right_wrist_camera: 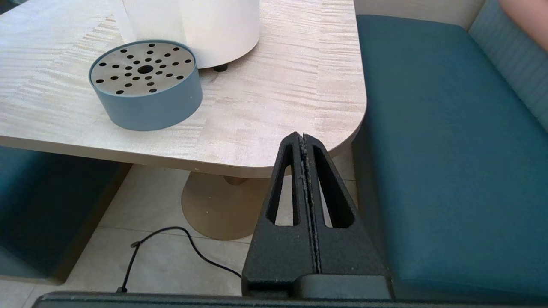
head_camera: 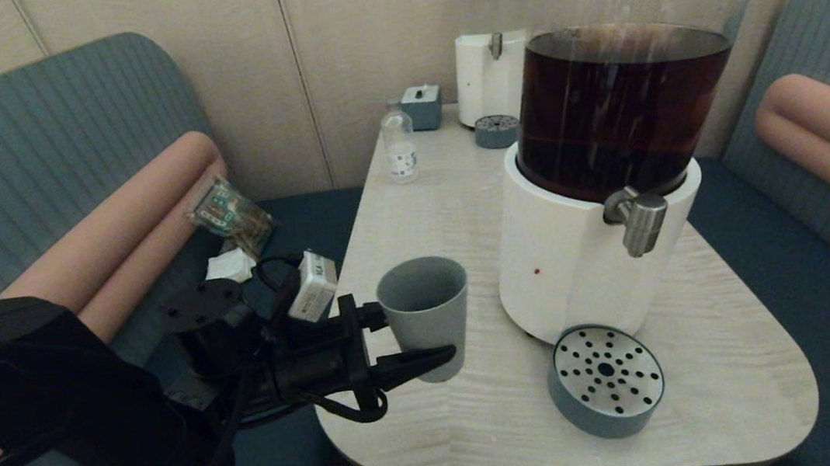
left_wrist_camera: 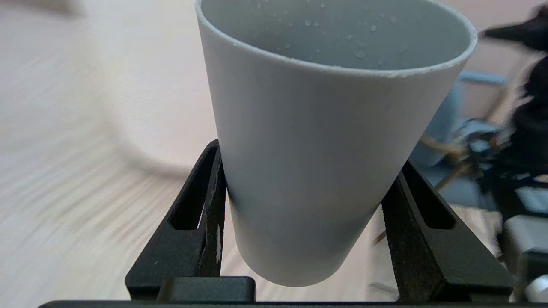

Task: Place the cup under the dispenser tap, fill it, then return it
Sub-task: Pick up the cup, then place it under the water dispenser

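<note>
We have the cup [head_camera: 425, 311] in our left end effector [head_camera: 417, 336], gripped low on its sides by both fingers [left_wrist_camera: 204, 214]. It hangs just above the surface [head_camera: 443, 206], near its left edge and left of the dispenser tap [head_camera: 640, 219]. The drip tray [head_camera: 605, 380] under the tap is bare.

We think the cup is light and stiff, like hard plastic, so it should not bend or break. It looks empty, with tiny drops inside the rim. The walls are smooth and get thinner toward the bottom, so it could slip down. Once full it will be heavier and could spill if tipped. Holding it by the sides and keeping it straight up seems best.

Our right end effector [right_wrist_camera: 305, 141] is pressed closed with nothing in it, parked off the surface's near edge.
</note>
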{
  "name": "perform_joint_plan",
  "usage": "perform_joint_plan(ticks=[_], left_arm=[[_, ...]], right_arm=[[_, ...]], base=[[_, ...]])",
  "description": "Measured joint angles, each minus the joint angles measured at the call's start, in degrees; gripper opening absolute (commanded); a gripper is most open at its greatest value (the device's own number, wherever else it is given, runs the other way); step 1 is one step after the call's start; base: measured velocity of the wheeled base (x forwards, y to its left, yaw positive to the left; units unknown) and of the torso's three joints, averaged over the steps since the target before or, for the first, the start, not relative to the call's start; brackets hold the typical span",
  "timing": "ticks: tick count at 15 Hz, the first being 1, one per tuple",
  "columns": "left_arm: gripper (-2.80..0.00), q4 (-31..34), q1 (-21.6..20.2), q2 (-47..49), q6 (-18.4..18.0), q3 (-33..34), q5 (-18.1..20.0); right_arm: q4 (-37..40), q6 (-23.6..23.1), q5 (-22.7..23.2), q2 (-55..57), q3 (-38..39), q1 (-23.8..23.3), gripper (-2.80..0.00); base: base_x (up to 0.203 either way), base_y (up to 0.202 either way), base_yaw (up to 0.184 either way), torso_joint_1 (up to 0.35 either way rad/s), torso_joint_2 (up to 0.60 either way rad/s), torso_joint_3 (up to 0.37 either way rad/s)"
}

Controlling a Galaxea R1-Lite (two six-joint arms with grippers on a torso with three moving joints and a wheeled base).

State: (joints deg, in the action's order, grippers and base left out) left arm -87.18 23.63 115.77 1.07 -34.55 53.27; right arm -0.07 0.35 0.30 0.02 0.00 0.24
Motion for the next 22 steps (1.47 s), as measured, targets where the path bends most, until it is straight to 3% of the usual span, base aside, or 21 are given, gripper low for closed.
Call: perform_joint_plan(ticks=[8, 13, 22], left_arm=[[-2.80, 0.0, 10.6, 2.8, 1.9, -7.5, -7.5], [-2.80, 0.0, 13.9, 8.5, 3.3, -13.4, -9.2], [-2.80, 0.0, 16.2, 17.7, 4.1, -24.5, -11.6]], right_arm=[[-0.1, 0.0, 0.0, 0.0, 0.0, 0.0, -2.80], [0.0, 0.0, 0.0, 0.0, 0.0, 0.0, -2.80], [0.0, 0.0, 0.0, 0.0, 0.0, 0.0, -2.80]], base=[[0.000, 0.000, 0.000, 0.000, 0.00, 0.000], [0.000, 0.000, 0.000, 0.000, 0.00, 0.000], [0.000, 0.000, 0.000, 0.000, 0.00, 0.000]])
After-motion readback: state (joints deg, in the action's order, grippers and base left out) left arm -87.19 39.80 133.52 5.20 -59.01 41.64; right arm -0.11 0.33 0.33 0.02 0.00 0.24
